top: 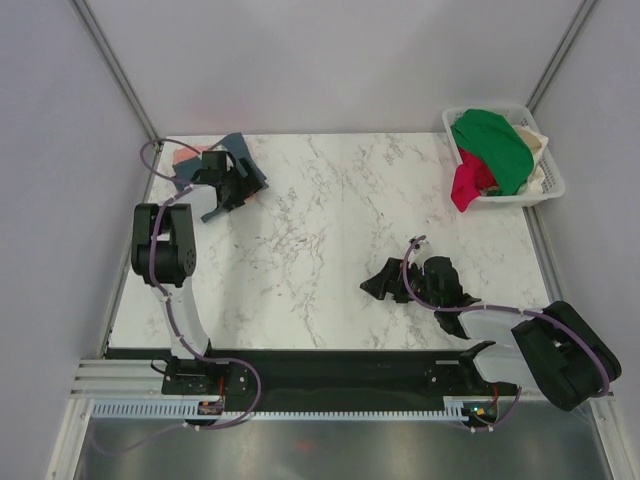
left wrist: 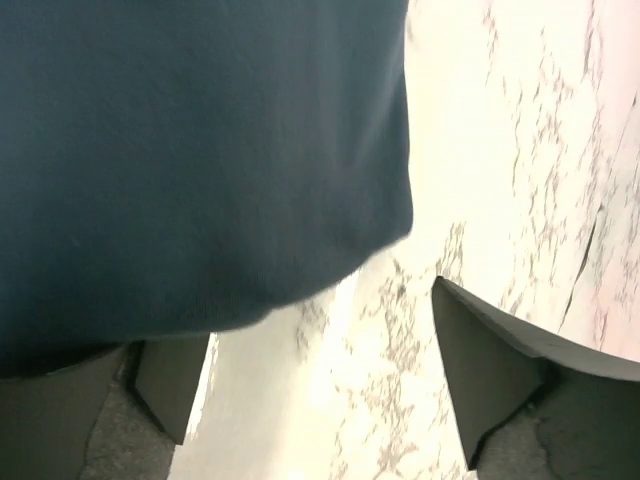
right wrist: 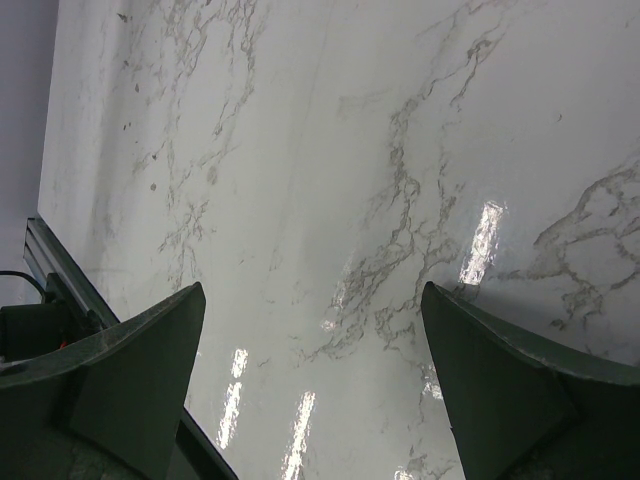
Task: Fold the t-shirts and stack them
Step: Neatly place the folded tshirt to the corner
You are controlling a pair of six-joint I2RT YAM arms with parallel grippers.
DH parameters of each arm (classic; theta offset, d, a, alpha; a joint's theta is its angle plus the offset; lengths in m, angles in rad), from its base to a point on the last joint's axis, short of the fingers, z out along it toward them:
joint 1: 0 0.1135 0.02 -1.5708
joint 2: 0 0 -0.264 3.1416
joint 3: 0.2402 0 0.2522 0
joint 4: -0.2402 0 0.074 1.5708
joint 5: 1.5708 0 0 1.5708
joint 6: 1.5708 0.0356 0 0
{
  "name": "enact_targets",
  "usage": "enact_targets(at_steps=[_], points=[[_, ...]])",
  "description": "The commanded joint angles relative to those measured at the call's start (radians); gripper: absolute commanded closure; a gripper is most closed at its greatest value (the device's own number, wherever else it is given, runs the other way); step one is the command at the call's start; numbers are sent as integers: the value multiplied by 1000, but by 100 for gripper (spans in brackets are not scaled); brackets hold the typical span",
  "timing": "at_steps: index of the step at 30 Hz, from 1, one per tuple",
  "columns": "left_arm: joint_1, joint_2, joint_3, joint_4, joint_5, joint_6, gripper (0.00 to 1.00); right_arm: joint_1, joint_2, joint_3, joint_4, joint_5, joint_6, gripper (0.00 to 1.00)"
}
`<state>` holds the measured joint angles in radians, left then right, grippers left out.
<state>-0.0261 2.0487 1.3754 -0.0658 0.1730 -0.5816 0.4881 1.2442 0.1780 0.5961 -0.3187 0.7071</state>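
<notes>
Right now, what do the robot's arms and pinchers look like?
The left arm and right arm are black with white middle links and thin purplish cables. The left gripper and right gripper each have two dark, wedge-shaped fingers.

blue t-shirt (top: pixel 238 148) 1 | pink t-shirt (top: pixel 185 158) 1 | basket (top: pixel 530 198) 1 | garments in basket (top: pixel 495 145) 3 | arms (top: pixel 165 245) 2

**Setting:** robotics lab test cell.

**Evidence:**
- Marble-patterned table (top: pixel 330 200) boxed in by plain pale panels (top: pixel 330 60) on bare aluminium posts (top: pixel 115 65).
- Two black robot arms, left (top: pixel 165 245) and right (top: pixel 560 350), bolted to a black base plate (top: pixel 330 372) along the near edge.
- Slotted cable duct (top: pixel 330 408) and loose purple cables (top: pixel 248 385) in front of the plate.
- White plastic basket (top: pixel 553 180) of garments at the far right corner.
- Dark slate-blue t-shirt (top: pixel 240 148) at the far left corner.
</notes>
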Motion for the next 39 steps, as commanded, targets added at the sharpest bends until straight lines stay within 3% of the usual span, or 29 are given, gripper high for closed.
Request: enact_targets(at_steps=[1,10,15,19,25,34,37,39], points=[[6,-135,-58,-6,56,57,1,1,11,-14,-76,10,-9,2],[23,-536,-343,24,-65,7,0,3,24,-11,-73,3,-11,2],[150,-656,-541,159,-98,-95,0,1,23,-11,-70,1,-9,2],[244,-618,-669,291,-26,-165,4,1,27,-12,-64,-3,-8,2],[291,-481,-693,497,51,-211,6,1,44,-8,-56,-14,-6,2],[293,-349,-621,524,-29,-238,9,1,58,-5,-53,-19,-6,2],[293,-286,-581,531,-20,-250,16,1,63,0,-53,-20,-8,2],[295,-248,-558,558,-15,-261,28,1,66,5,-53,-23,-11,2]])
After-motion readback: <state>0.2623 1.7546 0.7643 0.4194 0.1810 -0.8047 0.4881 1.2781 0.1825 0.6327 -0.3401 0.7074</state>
